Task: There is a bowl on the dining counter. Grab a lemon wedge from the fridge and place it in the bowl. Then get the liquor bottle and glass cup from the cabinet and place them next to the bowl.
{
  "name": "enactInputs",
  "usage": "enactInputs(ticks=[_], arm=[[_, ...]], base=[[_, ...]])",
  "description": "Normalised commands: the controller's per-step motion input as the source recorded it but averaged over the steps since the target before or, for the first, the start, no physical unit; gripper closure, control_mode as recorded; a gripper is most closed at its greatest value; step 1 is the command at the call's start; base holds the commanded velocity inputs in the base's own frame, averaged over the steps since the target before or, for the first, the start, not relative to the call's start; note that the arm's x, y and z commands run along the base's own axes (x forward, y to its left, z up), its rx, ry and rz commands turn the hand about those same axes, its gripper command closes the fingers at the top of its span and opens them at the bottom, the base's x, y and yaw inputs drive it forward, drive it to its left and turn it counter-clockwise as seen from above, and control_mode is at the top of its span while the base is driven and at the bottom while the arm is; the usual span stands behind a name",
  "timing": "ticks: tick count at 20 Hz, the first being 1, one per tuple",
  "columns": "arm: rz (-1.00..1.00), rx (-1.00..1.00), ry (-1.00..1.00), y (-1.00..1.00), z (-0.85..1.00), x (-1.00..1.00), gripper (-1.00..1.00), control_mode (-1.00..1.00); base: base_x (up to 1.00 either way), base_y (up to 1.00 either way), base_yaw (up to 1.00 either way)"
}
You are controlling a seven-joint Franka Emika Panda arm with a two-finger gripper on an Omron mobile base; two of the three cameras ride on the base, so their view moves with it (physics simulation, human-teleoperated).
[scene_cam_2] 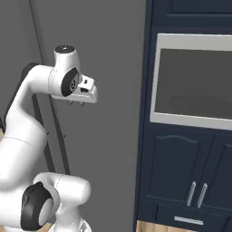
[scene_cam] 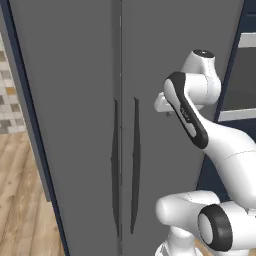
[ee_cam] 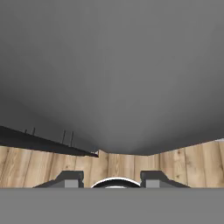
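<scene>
The gripper (scene_cam_2: 76,103) hung just before the closed fridge (scene_cam: 80,100), right of its handles (scene_cam: 125,165); its jaws stood apart, holding nothing.

arm (scene_cam_2: 27,136) rises lower left, elbow bent, hand level at upper left | gripper (scene_cam_2: 76,103) points down, fingers tiny, state unclear | fridge (scene_cam_2: 113,113) grey door behind, slim dark handles (scene_cam_2: 56,131) | navy cabinetry (scene_cam_2: 190,181) right with built-in oven (scene_cam_2: 195,81)

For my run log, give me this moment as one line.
stage: at fridge | doors: shut | claw: open, empty, pointing down, short of handles | lemon wedge: not fetched
</scene>
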Motion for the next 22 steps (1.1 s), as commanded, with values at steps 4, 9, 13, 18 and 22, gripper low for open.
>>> enactInputs(ticks=[4, 9, 13, 18, 22], arm=[[0.0, 0.0, 0.0, 0.0, 0.0, 0.0, -1.0, 1.0], [0.0, 0.0, 0.0, 0.0, 0.0, 0.0, -1.0, 1.0], [0.0, 0.0, 0.0, 0.0, 0.0, 0.0, -1.0, 1.0], [0.0, 0.0, 0.0, 0.0, 0.0, 0.0, -1.0, 1.0], [0.0, 0.0, 0.0, 0.0, 0.0, 0.0, -1.0, 1.0]], base=[[-0.38, 0.0, 0.0], [-0.62, 0.29, 0.0], [-0.06, 0.6, 0.0], [0.0, 0.8, 0.0], [0.0, 0.68, 0.0]])
